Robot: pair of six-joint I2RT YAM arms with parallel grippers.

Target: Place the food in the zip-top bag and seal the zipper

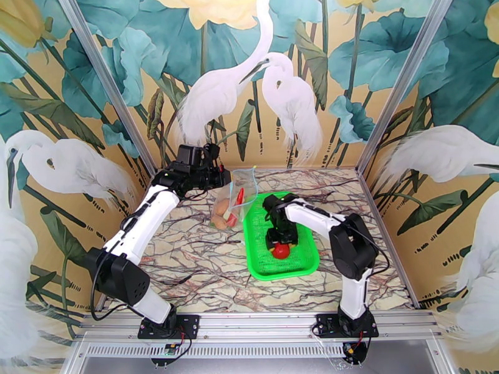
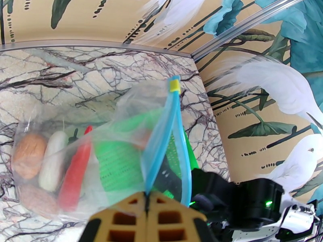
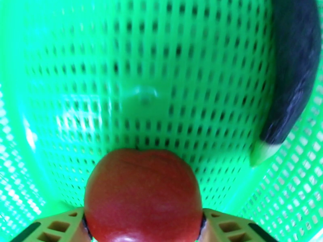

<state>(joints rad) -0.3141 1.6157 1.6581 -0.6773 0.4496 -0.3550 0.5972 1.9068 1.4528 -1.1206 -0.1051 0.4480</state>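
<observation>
While the red tomato (image 3: pixel 143 190) sits on the floor of the green basket (image 3: pixel 141 77), it is bracketed by the right gripper (image 3: pixel 143 224). Its jaws are pressed against both flanks of the tomato, so it is judged to be clamped on it (how firmly cannot be told). The zip-top bag (image 2: pixel 117 117) is held up just beside the basket's far left corner by the left gripper (image 2: pixel 147 198). That gripper is shut tight on one lip of the zipper (image 2: pixel 161 134), so the mouth is spread into a narrow loop. A red chili (image 2: pixel 74 178), a white radish (image 2: pixel 52 162) and tan potatoes (image 2: pixel 28 156) are seen inside the bag. A dark eggplant (image 3: pixel 290 69) lies along the basket wall, apart from the tomato.

The step in hand is judged to be the pick of the tomato. It is best done with the grip centred on the widest part of the round body, since a hold set off-centre may let it be squeezed out. A straight lift is advised until the basket rim is cleared, with the eggplant left undisturbed. Release is best made only once the tomato is well between the two blue lips, because the opening is slim and a brushed lip could be pulled from the left jaws.
</observation>
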